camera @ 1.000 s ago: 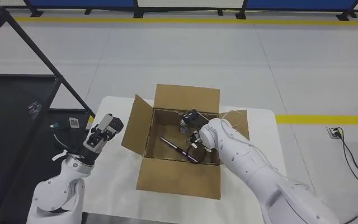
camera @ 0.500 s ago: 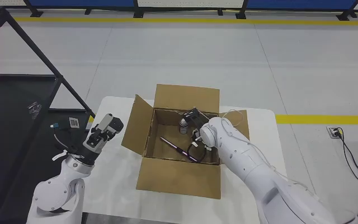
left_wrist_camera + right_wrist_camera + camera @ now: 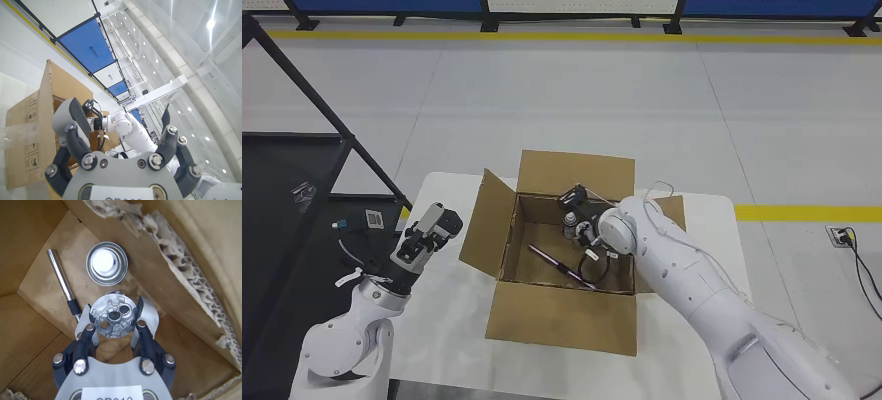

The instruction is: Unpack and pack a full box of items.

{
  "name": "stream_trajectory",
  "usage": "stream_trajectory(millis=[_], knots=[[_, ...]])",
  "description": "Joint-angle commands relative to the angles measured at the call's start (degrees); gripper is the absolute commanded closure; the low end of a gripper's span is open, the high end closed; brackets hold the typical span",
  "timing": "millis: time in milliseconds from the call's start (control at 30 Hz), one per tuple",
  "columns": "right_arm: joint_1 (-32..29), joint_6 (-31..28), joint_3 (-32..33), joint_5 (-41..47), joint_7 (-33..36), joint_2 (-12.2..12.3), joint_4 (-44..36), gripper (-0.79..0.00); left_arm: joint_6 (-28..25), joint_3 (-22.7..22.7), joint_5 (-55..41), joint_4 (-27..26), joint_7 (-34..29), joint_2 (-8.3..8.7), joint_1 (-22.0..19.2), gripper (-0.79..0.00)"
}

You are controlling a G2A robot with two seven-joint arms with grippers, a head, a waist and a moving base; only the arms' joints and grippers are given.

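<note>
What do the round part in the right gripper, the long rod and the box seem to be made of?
The round part looks like cast metal: dull grey, rough ribs and holes. The long rod is probably polished steel, mirror-bright; its black sleeve may be rubber or plastic. The box is corrugated cardboard, matt brown; the torn edge shows fluting.

Pale grey floor (image 3: 642, 90) carries yellow lines (image 3: 542, 36). A white table (image 3: 452, 300) stands beneath the left gripper (image 3: 121, 108), with a black frame (image 3: 302, 90) near it. Beyond its jaws run blue and white wall panels (image 3: 85, 47) under round ceiling lights (image 3: 210, 23).
</note>
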Motion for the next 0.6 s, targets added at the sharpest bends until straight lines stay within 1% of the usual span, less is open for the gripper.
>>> stream_trajectory(millis=[0,167,233,267,333,400,467,567], knots=[[-1.63,0.58,1.89,-1.05,1.83,1.70,-5.47,0.000,0.00,0.00,0.00,0.00,0.00,0.00,0.00,-0.785],[-8.50,3.34,8.75,-5.72,7.78,6.69,-23.03,0.000,0.00,0.00,0.00,0.00,0.00,0.00,0.00,-0.785],[-13.12,3.60,13.04,-7.50,10.30,8.96,-32.53,0.000,0.00,0.00,0.00,0.00,0.00,0.00,0.00,-0.785],[-16.43,3.71,16.29,-8.67,11.80,10.38,-38.52,0.000,0.00,0.00,0.00,0.00,0.00,0.00,0.00,-0.785],[-21.38,3.60,21.17,-9.83,13.11,12.14,-46.61,0.000,0.00,0.00,0.00,0.00,0.00,0.00,0.00,-0.785],[-25.71,4.18,25.88,-10.96,13.24,13.47,-53.03,0.000,0.00,0.00,0.00,0.00,0.00,0.00,0.00,-0.785],[-29.33,7.05,30.44,-13.06,12.35,14.43,-57.79,0.000,0.00,0.00,0.00,0.00,0.00,0.00,0.00,-0.785],[-33.57,13.10,36.57,-17.16,11.04,15.42,-63.38,0.000,0.00,0.00,0.00,0.00,0.00,0.00,0.00,-0.785]])
